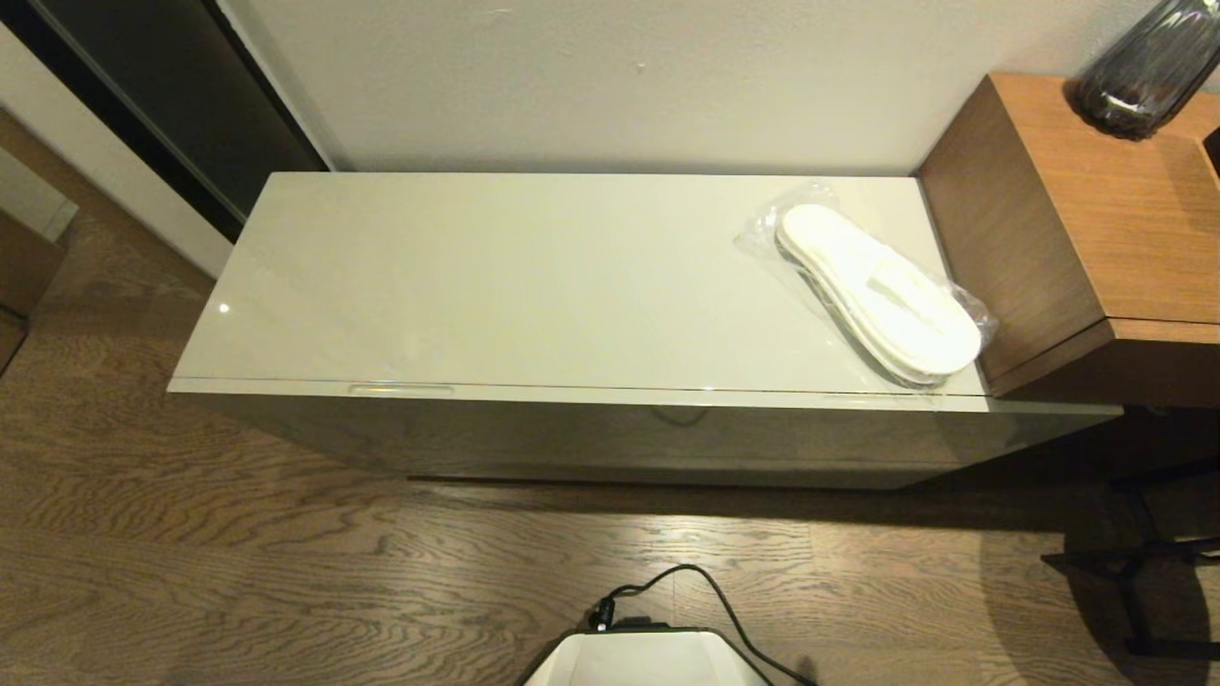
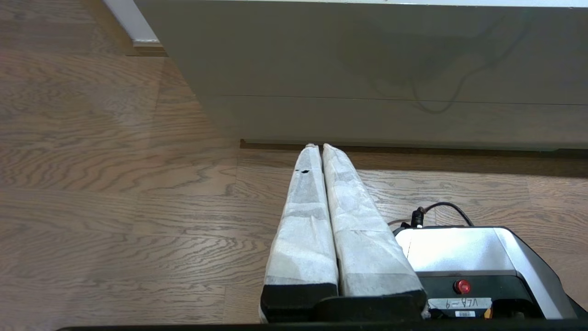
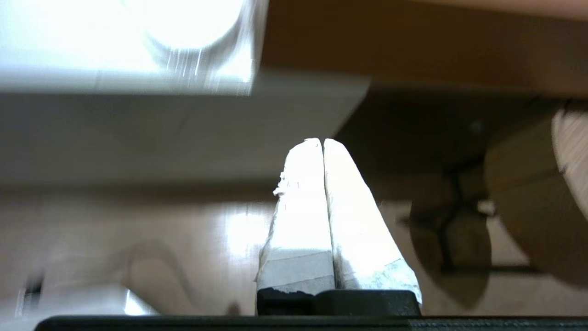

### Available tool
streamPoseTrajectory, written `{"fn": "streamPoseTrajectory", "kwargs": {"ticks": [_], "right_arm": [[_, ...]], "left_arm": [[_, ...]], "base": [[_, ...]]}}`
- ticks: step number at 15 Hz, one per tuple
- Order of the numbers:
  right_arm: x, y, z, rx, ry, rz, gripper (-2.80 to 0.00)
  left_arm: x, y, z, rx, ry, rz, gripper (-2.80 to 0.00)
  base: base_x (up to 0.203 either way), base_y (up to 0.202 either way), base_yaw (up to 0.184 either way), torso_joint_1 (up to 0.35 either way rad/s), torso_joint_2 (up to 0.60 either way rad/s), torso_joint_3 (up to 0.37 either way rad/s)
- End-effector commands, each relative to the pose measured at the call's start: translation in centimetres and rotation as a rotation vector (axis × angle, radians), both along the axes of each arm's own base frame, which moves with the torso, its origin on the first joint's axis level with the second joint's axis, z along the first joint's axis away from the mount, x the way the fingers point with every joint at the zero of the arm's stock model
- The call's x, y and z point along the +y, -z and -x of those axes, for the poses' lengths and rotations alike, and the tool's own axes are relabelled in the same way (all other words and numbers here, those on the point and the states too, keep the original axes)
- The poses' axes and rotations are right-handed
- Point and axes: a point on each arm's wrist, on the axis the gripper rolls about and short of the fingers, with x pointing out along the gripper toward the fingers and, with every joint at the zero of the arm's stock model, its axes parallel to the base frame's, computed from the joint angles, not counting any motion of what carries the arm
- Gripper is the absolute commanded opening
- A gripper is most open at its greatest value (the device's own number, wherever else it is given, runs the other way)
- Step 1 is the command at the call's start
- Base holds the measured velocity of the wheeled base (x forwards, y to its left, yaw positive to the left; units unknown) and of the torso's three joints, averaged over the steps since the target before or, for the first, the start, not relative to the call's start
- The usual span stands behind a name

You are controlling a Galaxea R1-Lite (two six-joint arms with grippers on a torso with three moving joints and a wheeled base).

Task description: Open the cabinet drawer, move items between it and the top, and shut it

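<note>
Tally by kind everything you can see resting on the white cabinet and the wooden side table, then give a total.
Wrapped slippers on the cabinet top: 1 pack
Dark glass vase on the side table: 1
Total: 2

Two long tapered fingers on the left gripper (image 2: 318, 146), wrapped in wrinkled white tape, pressed flat together along their length, small black mark near one tip. Black plastic mount at the finger roots. Just beside that mount, the white-topped base (image 2: 459, 250) with dark lower housing, a red button (image 2: 462, 286), a white label reading "VLA-9" upside down, and a black cable (image 2: 441, 207) plugged in at its rim. Same white-taped, closed finger pair on the right gripper (image 3: 323, 140), tape frayed at one tip, black mount behind.
</note>
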Motion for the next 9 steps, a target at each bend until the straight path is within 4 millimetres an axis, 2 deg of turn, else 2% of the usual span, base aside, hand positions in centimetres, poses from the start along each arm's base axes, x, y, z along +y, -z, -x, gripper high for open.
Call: {"fn": "streamPoseTrajectory", "kwargs": {"ticks": [1, 4, 9], "right_arm": [[0.2, 2.8, 3.1, 0.032, -0.027, 0.008, -2.8], [0.5, 4.5, 5.0, 0.0, -0.199, 0.019, -2.8], [0.6, 4.9, 4.9, -0.003, -0.237, 0.04, -2.8]], "left_arm": [[0.0, 0.0, 0.0, 0.001, 0.0, -0.001, -2.8], [0.0, 0.0, 0.0, 0.001, 0.0, -0.001, -2.8], [0.0, 0.0, 0.0, 0.002, 0.0, -0.001, -2.8]], "base": [[0.0, 0.0, 0.0, 0.0, 0.0, 0.0], [0.0, 0.0, 0.0, 0.0, 0.0, 0.0], [0.0, 0.0, 0.0, 0.0, 0.0, 0.0]]}}
